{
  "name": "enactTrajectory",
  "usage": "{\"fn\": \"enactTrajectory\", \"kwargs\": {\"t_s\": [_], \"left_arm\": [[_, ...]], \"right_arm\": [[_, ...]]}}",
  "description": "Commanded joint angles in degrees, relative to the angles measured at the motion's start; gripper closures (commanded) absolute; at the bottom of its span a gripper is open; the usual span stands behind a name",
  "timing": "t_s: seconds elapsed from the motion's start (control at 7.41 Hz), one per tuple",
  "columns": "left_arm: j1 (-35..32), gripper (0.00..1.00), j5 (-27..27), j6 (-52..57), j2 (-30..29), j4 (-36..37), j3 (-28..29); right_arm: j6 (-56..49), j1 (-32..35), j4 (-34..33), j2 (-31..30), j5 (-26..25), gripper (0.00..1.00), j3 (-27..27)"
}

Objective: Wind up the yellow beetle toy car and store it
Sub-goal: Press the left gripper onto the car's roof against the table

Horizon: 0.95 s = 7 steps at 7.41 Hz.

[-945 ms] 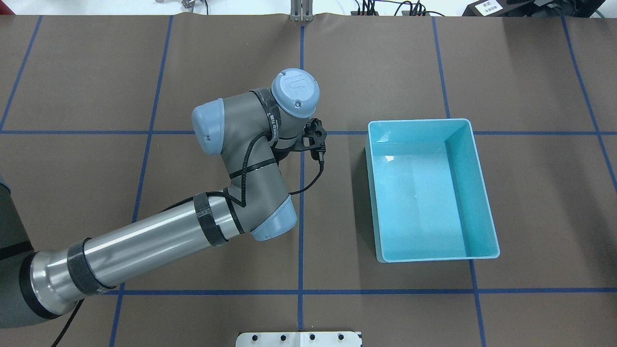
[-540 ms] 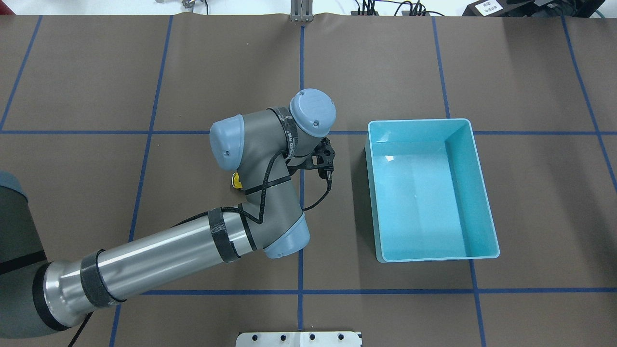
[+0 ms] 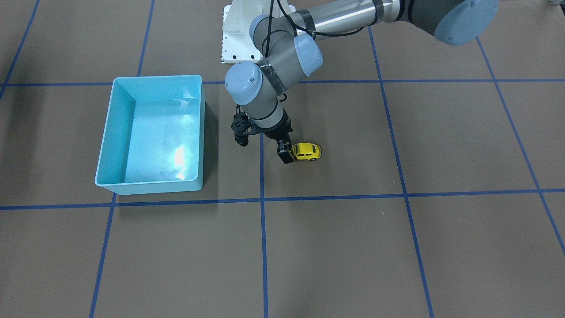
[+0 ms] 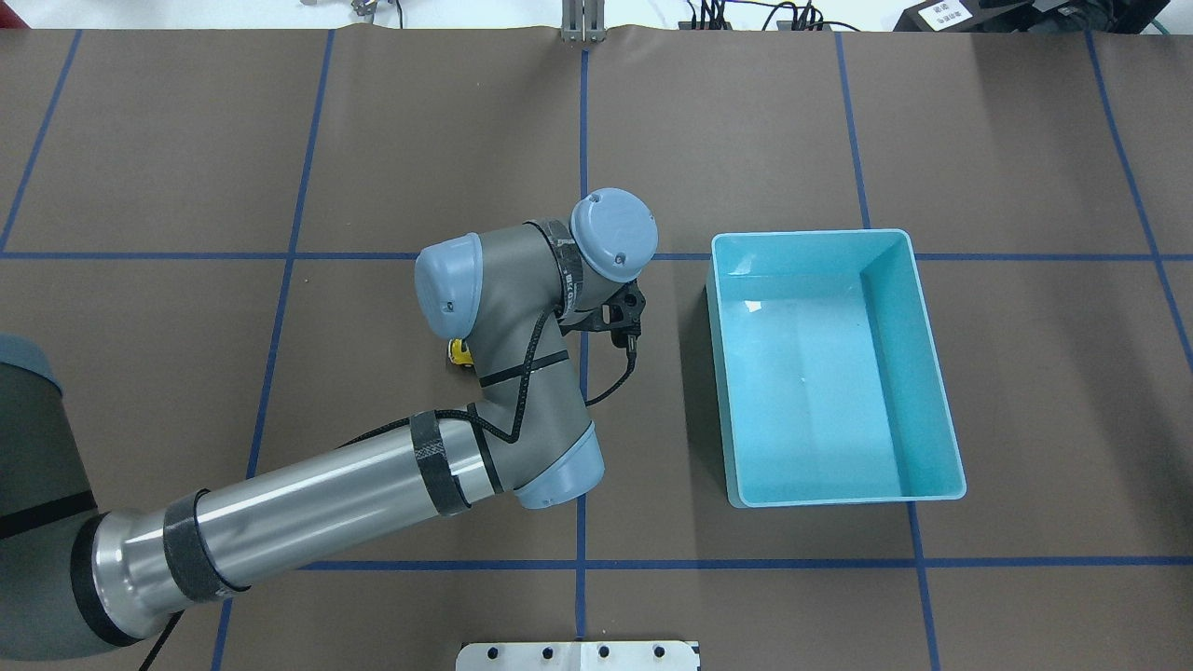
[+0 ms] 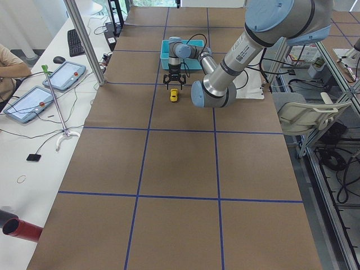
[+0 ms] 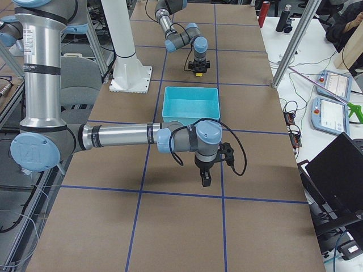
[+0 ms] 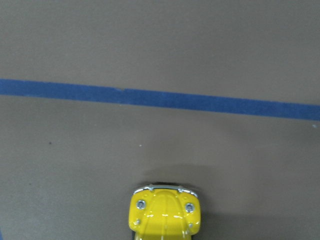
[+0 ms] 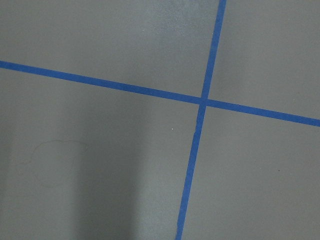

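The yellow beetle toy car [image 3: 306, 151] stands on its wheels on the brown table, left of the light blue bin [image 4: 811, 233]. In the overhead view only its end [image 4: 457, 352] shows beside the left arm. My left gripper [image 3: 286, 153] points down at the car's front end, with one finger on each side of it. In the exterior left view its jaws look open. The left wrist view shows the car's headlights [image 7: 165, 212] at the bottom edge. My right gripper [image 6: 206, 180] hangs over bare table past the bin, and I cannot tell whether it is open or shut.
The bin [image 3: 150, 79] holds nothing and lies about a hand's width from the left wrist. A white base plate [image 3: 238, 39] sits at the robot's side. Blue tape lines cross the table [image 8: 202, 100]. An operator desk with tablets runs along one side of the table.
The left wrist has shifted toward the bin and toward the robot. The car's end has come out from under the arm and stays in nearly the same place.
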Motion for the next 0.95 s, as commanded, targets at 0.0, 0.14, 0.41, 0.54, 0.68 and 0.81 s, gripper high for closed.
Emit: {"fn": "enactTrajectory", "kwargs": {"t_s": [0.0,0.14,0.41,0.54,0.68,0.81], "left_arm": [[0.2,0.00,-0.2,-0.2,-0.1,-1.0,1.0],[0.2,0.00,-0.2,-0.1,-0.1,-1.9,1.2],[0.2,0.01,-0.2,0.0,-0.4,-3.4,2.9],[0.2,0.02,-0.2,0.0,-0.6,-3.4,3.3],[0.2,0.16,-0.2,0.0,-0.6,-3.4,3.4],[0.3,0.48,-0.2,0.0,-0.7,-3.4,3.4]], "right_arm": [[0.0,0.0,0.0,0.0,-0.1,0.00,0.0],[0.0,0.0,0.0,0.0,-0.1,0.00,0.0],[0.0,0.0,0.0,0.0,-0.1,0.00,0.0],[0.0,0.0,0.0,-0.1,-0.1,0.00,0.0],[0.0,0.0,0.1,-0.1,-0.1,0.00,0.0],[-0.1,0.0,0.1,-0.1,-0.1,0.00,0.0]]}}
